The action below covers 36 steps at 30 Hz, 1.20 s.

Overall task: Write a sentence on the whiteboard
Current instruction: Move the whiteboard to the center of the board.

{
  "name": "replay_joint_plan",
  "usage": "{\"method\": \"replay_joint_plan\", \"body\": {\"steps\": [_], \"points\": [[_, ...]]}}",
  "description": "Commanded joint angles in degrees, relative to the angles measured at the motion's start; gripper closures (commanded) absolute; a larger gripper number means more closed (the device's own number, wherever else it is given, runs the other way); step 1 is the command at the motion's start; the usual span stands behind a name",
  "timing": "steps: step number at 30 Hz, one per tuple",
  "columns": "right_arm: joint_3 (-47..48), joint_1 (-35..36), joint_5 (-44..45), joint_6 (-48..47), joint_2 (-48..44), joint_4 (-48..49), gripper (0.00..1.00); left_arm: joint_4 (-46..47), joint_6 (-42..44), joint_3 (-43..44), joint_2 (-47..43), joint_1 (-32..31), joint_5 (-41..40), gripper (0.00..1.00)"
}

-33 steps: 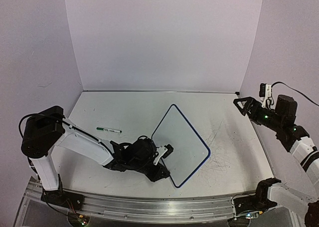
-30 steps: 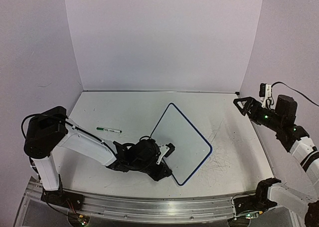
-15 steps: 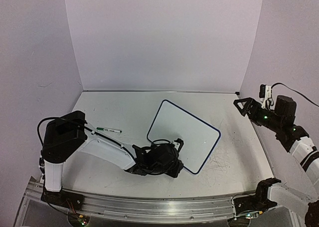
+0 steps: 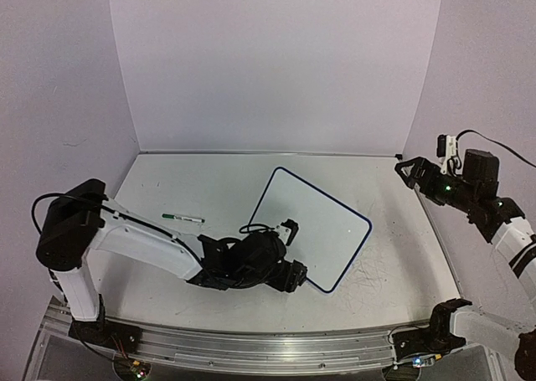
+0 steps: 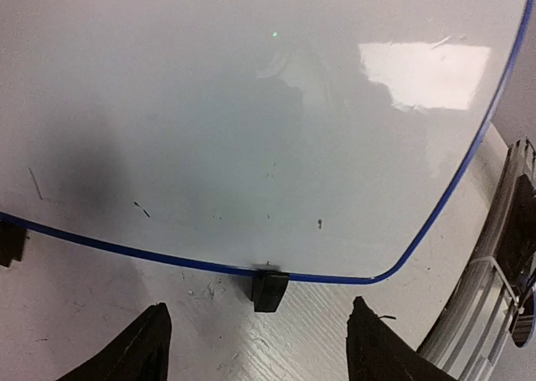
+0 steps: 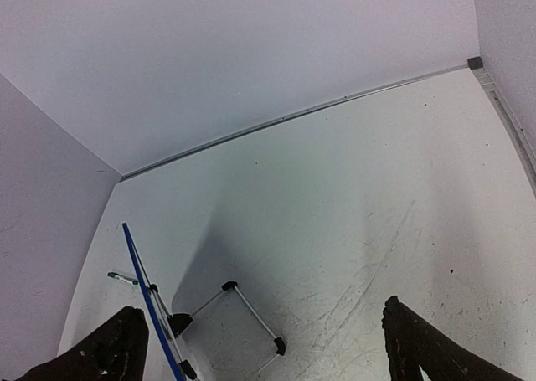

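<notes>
Whiteboard (image 4: 311,227), white with a thin dark-blue frame and rounded corners, sits on the desk (image 4: 201,176) at centre frame in the top view, turned diagonally so one corner points toward the lower centre. Its face shows plain white in that view; the left wrist view shows a few small dark specks and a window-like glare patch at upper right. Left hand (image 4: 295,252) is low on the desk at the board's lower-left edge. In the left wrist view the left hand (image 5: 258,314) has its two dark fingers (image 5: 142,347) well spread at the bottom of the frame, gripping nothing; a black clip foot (image 5: 270,287) on the board's blue edge lies between them and just beyond, apart from both. Right hand (image 4: 405,174) is raised at the right of the frame, well apart from the board. Its own camera shows the right hand (image 6: 261,307) fully spread and holding nothing, with the board seen nearly edge-on at lower left and a thin wire stand (image 6: 249,314) beside it. A green-capped marker (image 4: 182,218) lies flat on the desk left of the board, touching neither hand. Grey scribble marks (image 4: 368,272) cover the desk at lower right
</notes>
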Motion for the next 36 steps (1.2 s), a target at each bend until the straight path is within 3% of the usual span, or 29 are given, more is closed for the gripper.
{"method": "replay_joint_plan", "body": {"steps": [1, 9, 14, 22, 36], "points": [[2.54, 0.38, -0.61, -1.04, 0.07, -0.07, 0.02, -3.80, 5.27, -2.66, -9.51, 1.85, -2.90, 0.23], [1.81, 0.57, -1.17, -1.53, 0.06, 0.03, 0.02, -7.85, 9.08, -6.11, -13.93, 11.85, 0.42, 0.20], [1.25, 0.59, -1.83, -1.73, -0.45, 0.23, 0.02, -6.84, 11.10, -5.16, -10.44, 15.89, 5.04, 0.27], [0.23, 0.67, -2.81, -0.92, -1.15, 0.57, 0.02, -6.11, 13.36, -2.75, -4.35, 17.84, 9.57, 0.34], [0.02, 0.86, -2.95, -0.51, -1.07, 1.18, 0.02, -6.13, 16.05, 3.14, 3.31, 18.77, 9.24, 0.43]]}}
